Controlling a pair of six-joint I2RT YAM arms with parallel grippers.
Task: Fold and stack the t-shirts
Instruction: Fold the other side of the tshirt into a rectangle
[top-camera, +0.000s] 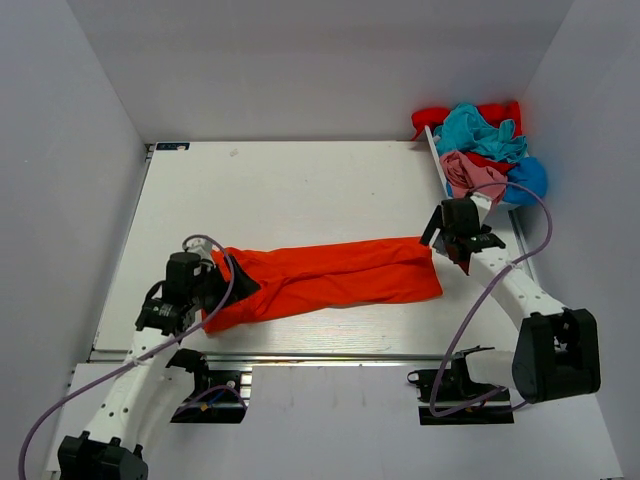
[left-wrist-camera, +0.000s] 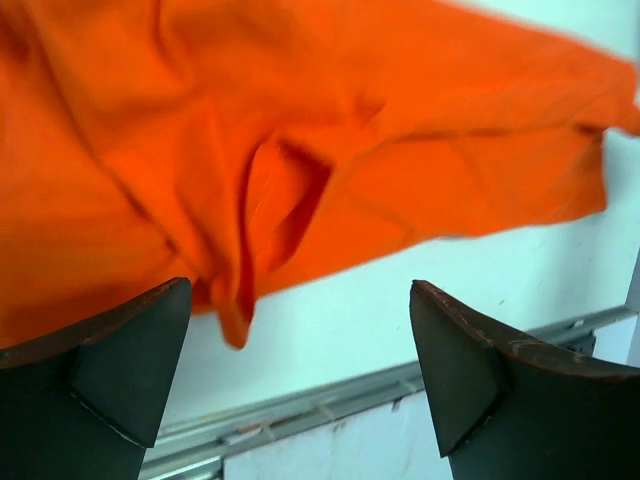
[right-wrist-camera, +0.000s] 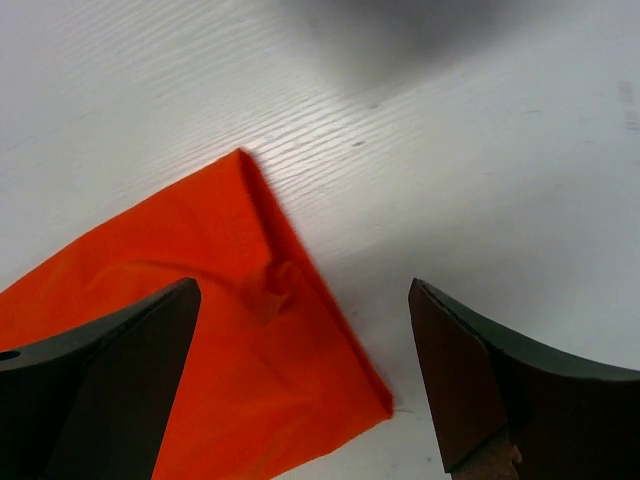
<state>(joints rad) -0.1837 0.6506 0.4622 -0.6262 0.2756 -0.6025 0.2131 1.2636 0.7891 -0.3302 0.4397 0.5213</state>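
Observation:
An orange-red t-shirt (top-camera: 330, 278) lies folded into a long band across the table's front half. My left gripper (top-camera: 228, 285) is open at the band's left end; in the left wrist view the cloth (left-wrist-camera: 300, 130) lies wrinkled on the table below the fingertips (left-wrist-camera: 130, 350), and nothing is between them. My right gripper (top-camera: 447, 245) is open over the band's right end, where a shirt corner (right-wrist-camera: 230, 340) lies flat on the table below the jaws. Red (top-camera: 435, 118), teal (top-camera: 480, 130), pink (top-camera: 465, 172) and blue (top-camera: 528, 178) t-shirts are heaped at the back right.
A metal rail (top-camera: 300, 355) runs along the table's near edge, also seen as rail (left-wrist-camera: 330, 405) in the left wrist view. A thin white strip (top-camera: 437, 160) borders the heap on its left. White walls enclose the table on three sides.

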